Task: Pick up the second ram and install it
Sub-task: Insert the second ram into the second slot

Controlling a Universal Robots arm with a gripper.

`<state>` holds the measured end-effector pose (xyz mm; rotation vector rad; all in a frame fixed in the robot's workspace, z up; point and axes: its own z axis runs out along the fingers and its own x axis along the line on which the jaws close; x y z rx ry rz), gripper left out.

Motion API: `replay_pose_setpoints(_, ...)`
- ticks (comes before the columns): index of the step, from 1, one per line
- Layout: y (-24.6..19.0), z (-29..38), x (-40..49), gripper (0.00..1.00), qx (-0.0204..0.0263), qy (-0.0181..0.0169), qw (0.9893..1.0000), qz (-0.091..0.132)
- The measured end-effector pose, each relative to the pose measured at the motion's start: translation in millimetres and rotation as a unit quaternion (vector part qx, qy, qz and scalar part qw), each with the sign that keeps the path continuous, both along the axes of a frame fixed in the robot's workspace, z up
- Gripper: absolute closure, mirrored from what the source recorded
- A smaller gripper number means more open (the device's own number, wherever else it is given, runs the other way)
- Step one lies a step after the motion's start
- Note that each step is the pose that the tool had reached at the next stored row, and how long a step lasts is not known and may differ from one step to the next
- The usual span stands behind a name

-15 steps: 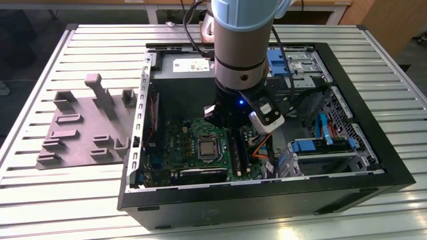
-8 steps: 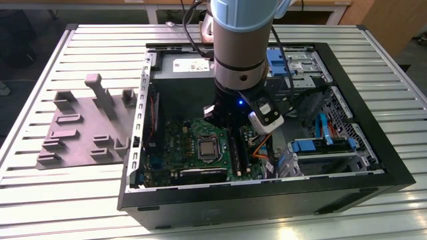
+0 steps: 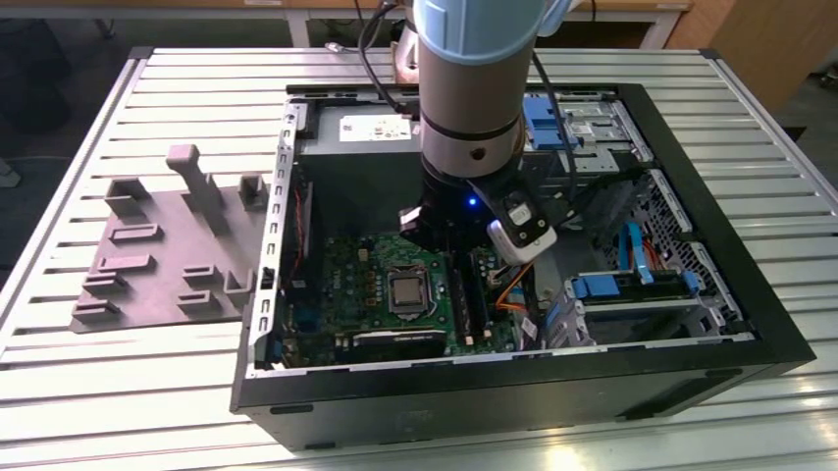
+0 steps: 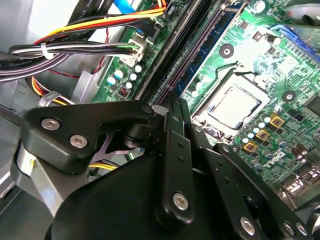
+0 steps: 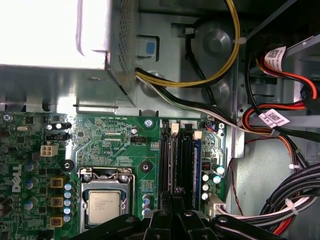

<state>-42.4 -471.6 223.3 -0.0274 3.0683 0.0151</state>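
Gripper (image 5: 175, 207) over motherboard (image 5: 115, 145) memory slots, inside the open computer case (image 3: 733, 324).
Jaws pressed together, pinching the second ram (image 5: 176, 195); stick edge-down directly beneath them, long axis parallel to the slots (image 5: 172, 160).

The black gripper (image 4: 175, 107) reaches over the green motherboard (image 4: 260, 60), its fingers close together, their tips at the long dark memory slots (image 4: 192, 55). The silver processor socket (image 4: 235, 105) sits at about three o'clock from the tips. A cable bundle (image 4: 75, 50) (yellow, orange, black, white) lies at about ten o'clock.
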Motion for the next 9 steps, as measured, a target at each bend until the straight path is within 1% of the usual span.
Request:
replay_pose_setpoints(3,0.0,-0.2,0.0,0.88,-0.0004,0.0001,1.0000,0.000)
replay_pose_setpoints(7,0.1,-0.4,0.0,0.88,-0.0044,0.0000,1.0000,0.000)
replay_pose_setpoints(9,0.0,-0.3,0.0,0.88,-0.0051,0.0000,1.0000,0.000)
